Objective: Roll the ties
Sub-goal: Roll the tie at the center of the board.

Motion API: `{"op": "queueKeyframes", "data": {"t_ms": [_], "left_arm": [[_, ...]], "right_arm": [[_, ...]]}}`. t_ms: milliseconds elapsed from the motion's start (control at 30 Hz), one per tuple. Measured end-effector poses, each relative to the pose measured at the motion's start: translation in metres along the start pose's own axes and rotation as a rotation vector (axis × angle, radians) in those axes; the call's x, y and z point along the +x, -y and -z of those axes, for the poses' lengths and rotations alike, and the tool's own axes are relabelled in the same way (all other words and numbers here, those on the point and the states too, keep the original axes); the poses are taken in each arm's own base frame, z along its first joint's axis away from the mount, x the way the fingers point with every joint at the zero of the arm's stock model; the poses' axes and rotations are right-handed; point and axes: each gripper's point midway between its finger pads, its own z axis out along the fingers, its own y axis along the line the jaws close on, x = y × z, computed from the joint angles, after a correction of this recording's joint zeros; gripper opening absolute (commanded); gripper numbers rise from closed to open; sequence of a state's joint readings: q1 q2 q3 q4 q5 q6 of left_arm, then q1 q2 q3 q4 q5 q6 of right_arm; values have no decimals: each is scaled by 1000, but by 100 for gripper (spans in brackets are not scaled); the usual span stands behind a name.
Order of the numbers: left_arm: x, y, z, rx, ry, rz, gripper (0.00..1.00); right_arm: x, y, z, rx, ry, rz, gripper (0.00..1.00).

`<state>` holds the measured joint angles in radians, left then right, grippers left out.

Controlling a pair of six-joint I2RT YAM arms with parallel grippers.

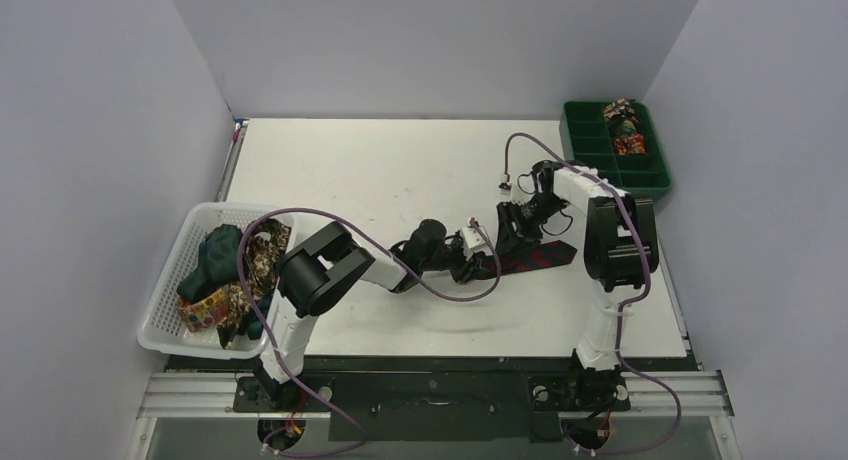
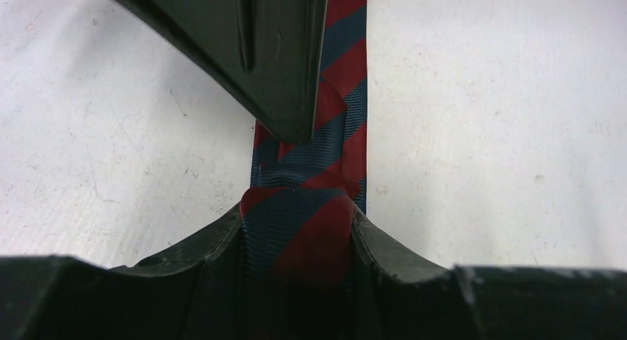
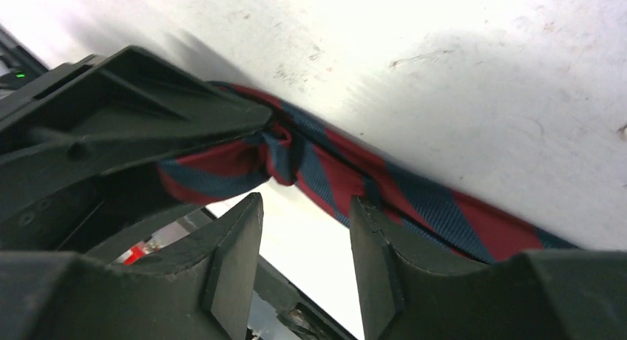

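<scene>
A: What worries you here?

B: The grip. The left fingers (image 2: 403, 270) are clenched on a bunched, folded end of the striped tie (image 2: 344, 72). The rest of it lies flat on the tabletop (image 1: 400, 170), right of centre, running off toward the right arm. The right fingers (image 3: 233, 262) stand parted with nothing between them. One of them sits on or just over the cloth close to the left pair; I cannot tell which.

A: So the long end is loose?

B: I judge so. If the left wrist turns with nothing pinning the band, the tie may drag across the tabletop instead of winding. It could also wind crooked and cone out at one side. The weave looks slick, so the bunch could slip free and spring open.

A: And the arms themselves?

B: They're very close together. A small misjudged move could knock one set of fingers into the other.

A: The surface?

B: White, matt and hard, with faint scuffs and scratches. There's little to hold the fabric.

A: The room?

B: Plain pale walls (image 1: 430, 40) on three sides. A white mesh basket (image 1: 158, 305) at the left edge holds a heap of other ties (image 1: 222, 265). A green compartment tray (image 1: 585, 140) in the far right corner has rolled ties (image 1: 625, 125) in its far cells.
</scene>
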<state>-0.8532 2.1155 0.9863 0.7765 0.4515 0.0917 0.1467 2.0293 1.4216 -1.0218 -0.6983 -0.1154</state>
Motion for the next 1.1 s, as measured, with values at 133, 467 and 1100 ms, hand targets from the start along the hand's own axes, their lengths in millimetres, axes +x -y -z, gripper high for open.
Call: {"op": "queueKeyframes", "data": {"t_ms": [133,467,1100], "left_arm": [[1,0,1,14,-26,-12,6],[2,2,1,40,-61,-15,6],[5,-8,7,46,-71,-20,69]], "right_arm": [[0,-15,8,-93,21,-16,46],[5,-53,-10,-164,-27,62,11],[14,-18,-6,8,-75,-4,0]]}}
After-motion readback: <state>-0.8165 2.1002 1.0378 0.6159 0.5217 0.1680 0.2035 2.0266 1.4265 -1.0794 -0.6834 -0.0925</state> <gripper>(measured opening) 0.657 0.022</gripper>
